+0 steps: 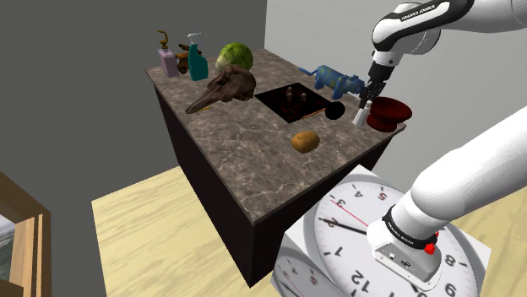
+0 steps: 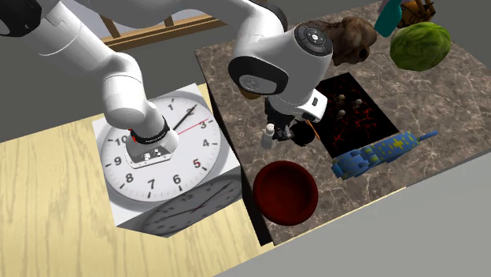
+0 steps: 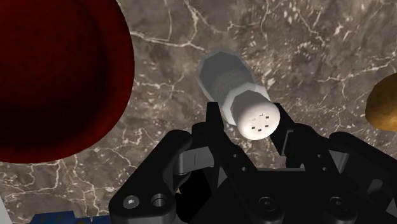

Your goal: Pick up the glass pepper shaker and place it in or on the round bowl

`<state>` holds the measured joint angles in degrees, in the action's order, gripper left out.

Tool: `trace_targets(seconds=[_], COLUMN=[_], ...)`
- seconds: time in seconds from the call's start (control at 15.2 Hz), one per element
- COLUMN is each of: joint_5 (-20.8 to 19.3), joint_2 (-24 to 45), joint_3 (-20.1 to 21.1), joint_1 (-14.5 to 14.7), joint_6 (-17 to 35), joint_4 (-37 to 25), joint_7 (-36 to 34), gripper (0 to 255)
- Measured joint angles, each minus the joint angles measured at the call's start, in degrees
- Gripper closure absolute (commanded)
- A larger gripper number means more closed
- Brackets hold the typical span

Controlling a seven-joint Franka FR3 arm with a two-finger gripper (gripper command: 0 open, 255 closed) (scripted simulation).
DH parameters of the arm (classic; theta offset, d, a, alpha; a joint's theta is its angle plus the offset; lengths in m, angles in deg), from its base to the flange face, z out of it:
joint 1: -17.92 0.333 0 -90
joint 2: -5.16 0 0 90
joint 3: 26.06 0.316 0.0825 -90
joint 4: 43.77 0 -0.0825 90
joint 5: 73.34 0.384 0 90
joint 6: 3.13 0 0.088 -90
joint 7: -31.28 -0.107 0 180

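Note:
The pepper shaker (image 3: 236,94) is a pale, faceted bottle with a white perforated cap. My black gripper (image 3: 253,127) is shut on it, one finger on each side just below the cap. In the shoulder view the gripper (image 1: 366,94) points down with the shaker (image 1: 359,117) hanging from it, just left of the dark red round bowl (image 1: 390,112) at the counter's right corner. The second exterior view has the shaker (image 2: 268,136) under the hand, above the bowl (image 2: 286,193) in the picture. The bowl (image 3: 57,76) lies close beside the shaker. Whether the shaker touches the counter I cannot tell.
On the marble counter (image 1: 245,160) lie a brown potato-like lump (image 1: 306,141), a black ball (image 1: 335,110), a black hob panel (image 1: 291,101), a blue toy animal (image 1: 338,80), a brown skull (image 1: 224,89), a green cabbage (image 1: 234,57) and two bottles (image 1: 197,61). The clock-faced stand (image 1: 372,245) sits below.

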<state>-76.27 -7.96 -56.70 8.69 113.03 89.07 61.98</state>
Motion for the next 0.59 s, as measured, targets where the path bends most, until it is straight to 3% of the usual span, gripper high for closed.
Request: trace_targets(seconds=[0.59], joint_5=[-0.99], joint_2=[-2.81], joint_3=[0.97], joint_1=[-0.19], joint_6=[-7.14], joint_4=[-4.61], joint_7=[-1.16], gripper=[255])
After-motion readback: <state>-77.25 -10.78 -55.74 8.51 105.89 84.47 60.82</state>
